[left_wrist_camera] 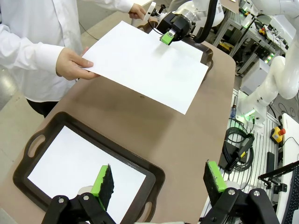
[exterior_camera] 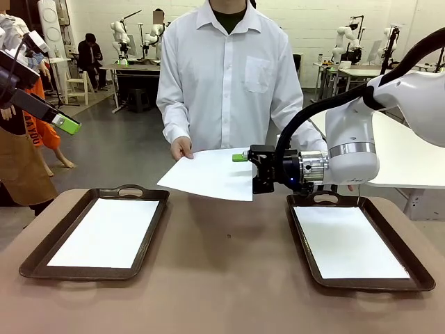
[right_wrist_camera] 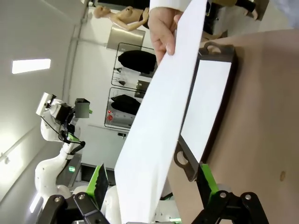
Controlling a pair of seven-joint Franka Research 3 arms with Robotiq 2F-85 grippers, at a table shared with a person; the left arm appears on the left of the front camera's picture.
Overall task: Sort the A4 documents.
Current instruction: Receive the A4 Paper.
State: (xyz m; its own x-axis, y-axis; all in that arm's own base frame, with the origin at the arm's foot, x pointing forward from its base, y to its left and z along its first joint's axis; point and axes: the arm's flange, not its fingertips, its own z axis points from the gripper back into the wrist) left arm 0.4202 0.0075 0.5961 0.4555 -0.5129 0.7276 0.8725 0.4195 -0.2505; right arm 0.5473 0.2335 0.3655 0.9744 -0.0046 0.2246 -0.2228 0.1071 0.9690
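Brown surface [exterior_camera: 222,278] is flanked by two trays; above it a sheet [exterior_camera: 212,174] is offered by a hand [exterior_camera: 181,147]. Right pincer [exterior_camera: 245,169], released, straddles its edge; clenching is judged next. Left pincer [left_wrist_camera: 159,183] is released.

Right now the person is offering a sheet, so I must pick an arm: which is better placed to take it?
Right: the right gripper is open astride the held sheet; the left gripper hangs far away.
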